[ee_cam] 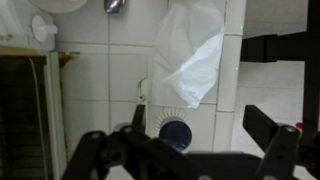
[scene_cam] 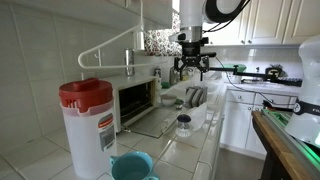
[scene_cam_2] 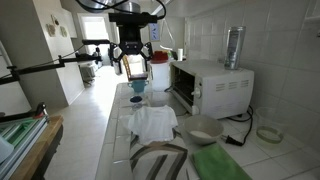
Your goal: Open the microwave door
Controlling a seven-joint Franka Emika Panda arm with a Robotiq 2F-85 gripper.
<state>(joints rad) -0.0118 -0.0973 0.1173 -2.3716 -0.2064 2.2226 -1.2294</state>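
The microwave (scene_cam: 135, 98) stands on the tiled counter against the wall and shows in both exterior views (scene_cam_2: 212, 88). The microwave door (scene_cam: 152, 122) hangs open, lying flat in front of the microwave, and its interior shows. In the wrist view the microwave's dark interior and light frame (ee_cam: 22, 110) sit at the left edge. My gripper (scene_cam: 190, 70) hovers above the counter past the door's free edge, touching nothing. It also shows in an exterior view (scene_cam_2: 133, 65). In the wrist view its fingers (ee_cam: 200, 128) are spread and empty.
A clear pitcher with a red lid (scene_cam: 87, 125) and a blue bowl (scene_cam: 130, 165) stand at the near end. A small blue-topped dish brush (ee_cam: 175, 132) sits under the gripper, a white cloth (ee_cam: 190, 55) beyond it. A white bowl (scene_cam_2: 203, 128) sits by the microwave.
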